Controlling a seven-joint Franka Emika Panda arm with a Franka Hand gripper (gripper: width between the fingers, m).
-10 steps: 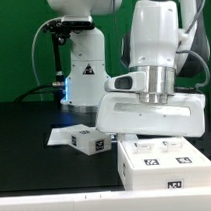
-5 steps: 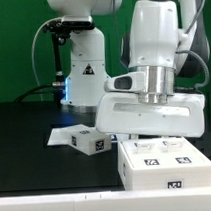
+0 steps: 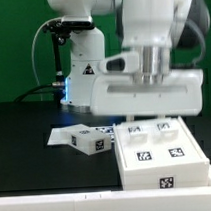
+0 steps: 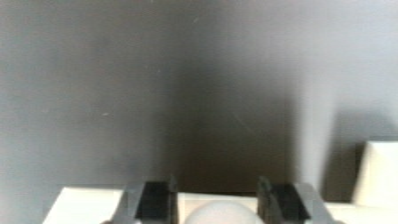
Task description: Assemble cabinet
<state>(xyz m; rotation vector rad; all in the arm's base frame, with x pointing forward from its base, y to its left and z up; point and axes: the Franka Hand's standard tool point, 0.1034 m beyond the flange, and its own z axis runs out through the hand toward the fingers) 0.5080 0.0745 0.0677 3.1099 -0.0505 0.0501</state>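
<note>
Exterior and wrist views of the cabinet assembly. In the exterior view, you see the cabinet's main box tilted up on the black counter, its back end lifted, toward the exterior view's right, close to the counter's front edge. Its top face carries four square black-and-white tags in two rows, and its front face carries one more. The arm hangs directly above the box, its broad white housing clear of the box top with a dark gap between them. To the exterior view's left of the box, and apart from it, a small tagged block of the cabinet sits on the counter. It touches or overlaps a thin flat white sheet; you cannot tell whether that sheet is a cabinet panel or something else. Behind these stands the white robot base with its triangle mark, against a green backdrop. In the wrist view, the gripper looks down on the dark counter surface. Its two dark fingers stand parted and upright, with the back edge of the box clamped between them. A pale, blurred rounded shape shows low in the gap; its identity cannot be told. White cabinet surfaces enter the wrist view at the frame edges, too cropped to identify further.
</note>
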